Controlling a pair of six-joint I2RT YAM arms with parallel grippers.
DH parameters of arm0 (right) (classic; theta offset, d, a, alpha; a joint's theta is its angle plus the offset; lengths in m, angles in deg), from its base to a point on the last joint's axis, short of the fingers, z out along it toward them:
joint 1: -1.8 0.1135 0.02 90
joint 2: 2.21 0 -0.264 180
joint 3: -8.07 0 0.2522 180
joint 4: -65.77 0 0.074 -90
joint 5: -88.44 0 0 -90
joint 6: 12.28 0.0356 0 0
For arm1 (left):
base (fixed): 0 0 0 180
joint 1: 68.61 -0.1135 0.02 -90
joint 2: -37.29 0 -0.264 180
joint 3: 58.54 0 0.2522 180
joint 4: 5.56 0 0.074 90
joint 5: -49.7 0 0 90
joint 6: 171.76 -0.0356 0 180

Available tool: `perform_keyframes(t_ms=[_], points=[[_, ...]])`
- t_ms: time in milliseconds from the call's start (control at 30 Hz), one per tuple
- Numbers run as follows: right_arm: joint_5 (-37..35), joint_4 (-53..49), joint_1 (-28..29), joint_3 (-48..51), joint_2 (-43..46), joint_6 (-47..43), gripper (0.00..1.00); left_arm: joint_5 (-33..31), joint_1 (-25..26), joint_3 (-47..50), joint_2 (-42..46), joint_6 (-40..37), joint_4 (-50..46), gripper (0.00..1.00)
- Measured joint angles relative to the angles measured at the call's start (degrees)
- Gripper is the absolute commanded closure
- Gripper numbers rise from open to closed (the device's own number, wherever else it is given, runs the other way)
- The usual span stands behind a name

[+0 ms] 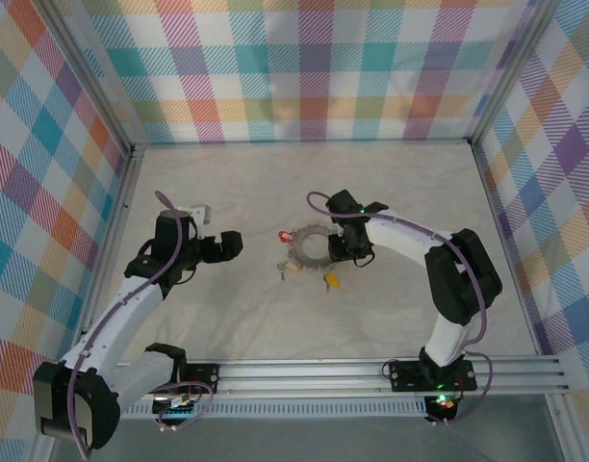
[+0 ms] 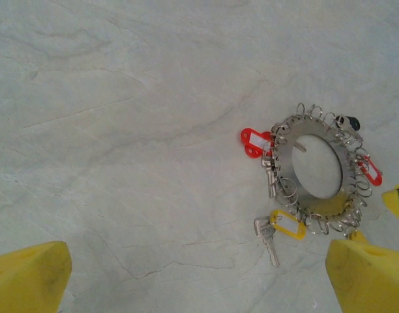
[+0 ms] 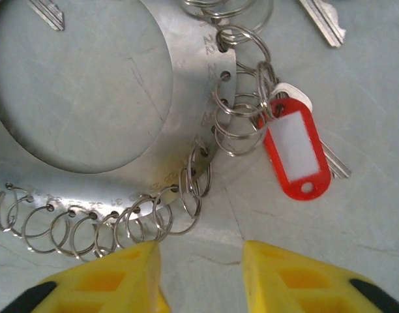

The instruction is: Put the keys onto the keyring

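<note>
Off-white table top (image 1: pixel 227 183), faintly creased, walled on three sides by pastel plaid panels (image 1: pixel 314 67); aluminium rail (image 1: pixel 371 371) along the near edge. The left gripper (image 1: pixel 227 245) sits left of centre, aimed rightward at the keyring (image 1: pixel 309 248) and well apart from it. In its wrist view the yellow fingertips (image 2: pixel 30 274) stand at opposite bottom corners, jaws spread wide, a silver key with a yellow tag showing between them, nearer the right one. The keyring lies flat near the table's middle: a flat grey metal annulus fringed with small split rings (image 3: pixel 177 205) threaded through numbered holes. Small silvery keys (image 2: pixel 270 176) hang off its rim. A red tag (image 2: pixel 253 141) touches the rim on the side facing the left gripper; a dark-headed key (image 2: pixel 349 122) and a second red tag (image 2: pixel 371 171) lie on the opposite side. One silver key (image 2: pixel 267 236) with a yellow tag (image 2: pixel 287 223) lies just beside the rim; cannot tell whether it is linked to the ring. The right gripper (image 1: pixel 350 252) is over the keyring's right edge, pointing down. In the right wrist view its yellow fingertips are parted with table visible between them, just short of the split rings, grasping nothing.
</note>
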Motion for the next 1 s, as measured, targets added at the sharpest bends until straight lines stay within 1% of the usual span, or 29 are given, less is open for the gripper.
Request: perform_keyframes(t_ms=[133, 333, 400, 467, 667, 833, 1000], points=[[1.40, 0.09, -0.50, -1.90, -2.32, -0.98, 0.75, -0.42, 0.02, 0.00, 0.72, 0.52, 0.00, 0.00], [2.86, 0.68, -0.66, -2.23, -3.45, -1.05, 0.81, -0.44, 0.04, 0.00, 0.72, 1.29, 0.00, 0.00], [2.97, 0.66, -0.79, -2.60, -3.96, -1.29, 0.86, -0.42, 0.04, 0.00, 0.72, 1.29, 0.02, 0.00], [2.97, 0.70, -0.83, -3.13, -4.63, -1.46, 0.88, -0.42, 0.04, 0.00, 0.70, 1.29, 0.02, 0.00], [4.11, 0.81, -0.83, -3.39, -5.16, -1.42, 0.85, -0.44, 0.04, 0.00, 0.63, 1.29, -0.17, 0.00], [4.31, 1.55, -0.87, -1.77, -5.14, -1.40, 0.79, -0.59, 0.04, 0.00, 0.59, 1.29, -0.17, 0.00], [3.67, 1.81, -0.87, -1.40, -5.14, -1.33, 0.77, -0.48, 0.04, -0.20, -0.44, 1.29, -0.20, 0.00]])
